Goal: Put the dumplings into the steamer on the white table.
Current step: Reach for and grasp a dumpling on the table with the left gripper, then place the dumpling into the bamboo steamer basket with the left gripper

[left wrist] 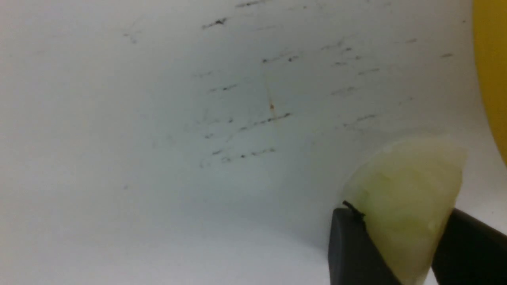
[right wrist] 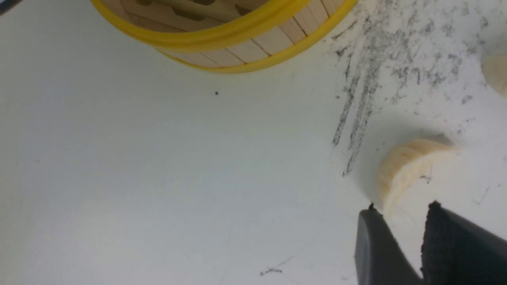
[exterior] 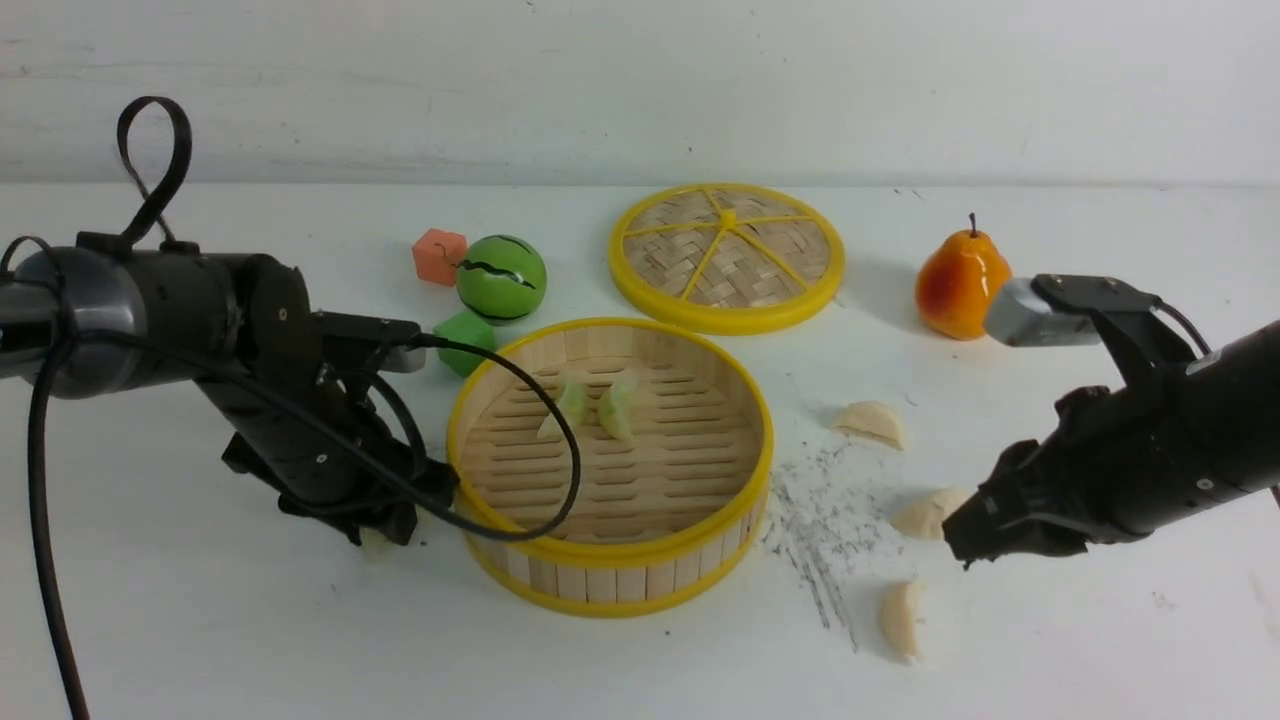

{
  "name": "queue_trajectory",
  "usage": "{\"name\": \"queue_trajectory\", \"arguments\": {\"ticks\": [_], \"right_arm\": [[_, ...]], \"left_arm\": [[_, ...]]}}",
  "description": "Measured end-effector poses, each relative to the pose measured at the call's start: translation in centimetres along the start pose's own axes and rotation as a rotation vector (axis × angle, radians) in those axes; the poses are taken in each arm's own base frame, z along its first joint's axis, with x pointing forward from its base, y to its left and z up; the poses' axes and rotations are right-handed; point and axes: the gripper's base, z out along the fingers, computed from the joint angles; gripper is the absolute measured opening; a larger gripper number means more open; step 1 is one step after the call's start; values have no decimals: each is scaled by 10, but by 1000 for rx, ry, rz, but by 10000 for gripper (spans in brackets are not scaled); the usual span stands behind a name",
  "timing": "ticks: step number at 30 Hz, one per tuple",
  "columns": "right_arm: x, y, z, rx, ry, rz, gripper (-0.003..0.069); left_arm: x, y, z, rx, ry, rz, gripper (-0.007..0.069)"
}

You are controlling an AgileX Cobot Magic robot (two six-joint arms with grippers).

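The left arm (exterior: pixel 150 310) bends steeply down at the wrist. The fingers (left wrist: pixel 352 245) of the left gripper (exterior: pixel 385 530) sit on either side of a green dumpling (left wrist: pixel 408 178); whether they pinch it is unclear. The right arm (exterior: pixel 1180 440) slopes down and forward, and the right gripper (exterior: pixel 960 548) is slightly parted with nothing between its tips.

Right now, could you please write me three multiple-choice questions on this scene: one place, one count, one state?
1. Where are the white dumplings relative to the steamer? A. inside it B. on the table to its right C. stacked behind it
2. How many green dumplings are in the steamer? A. none B. four C. two
3. How is the lid? A. flat on the table B. closed over the steamer C. standing on edge
Answers: 1 B, all three lie on bare table; 2 C, two show on the slats; 3 A, it lies flat behind the open steamer.
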Motion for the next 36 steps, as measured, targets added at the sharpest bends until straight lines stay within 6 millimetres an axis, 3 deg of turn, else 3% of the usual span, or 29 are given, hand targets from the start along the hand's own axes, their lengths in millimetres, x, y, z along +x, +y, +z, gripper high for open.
{"name": "queue_trajectory", "arguments": {"ticks": [7, 10, 15, 18, 20, 23, 27, 32, 36], "right_arm": [[0, 0, 0, 1, -1, -2, 191], [0, 0, 0, 2, -4, -3, 191], [-1, -1, 0, 9, -13, -14, 192], [-2, -1, 0, 12, -19, -19, 197], [-2, -1, 0, 13, -20, -21, 199], [-1, -1, 0, 9, -14, -22, 199], [2, 1, 0, -12, 18, -23, 200], [3, 3, 0, -31, 38, -19, 203], [5, 7, 0, -73, 58, 2, 206]], "left_arm": [[-10, -1, -14, 4, -24, -62, 234], [-22, -3, -38, 9, -82, -65, 234], [-48, -16, -100, 93, -207, -101, 234], [-60, -48, -127, 204, -257, -81, 234], [-64, -74, -131, 245, -259, -47, 234], [-70, -112, -123, 266, -234, -3, 234], [-83, -157, -89, 181, -193, 41, 234], [-94, -184, -45, 50, -156, 61, 234], [-98, -189, -24, 12, -137, 33, 234]]}}
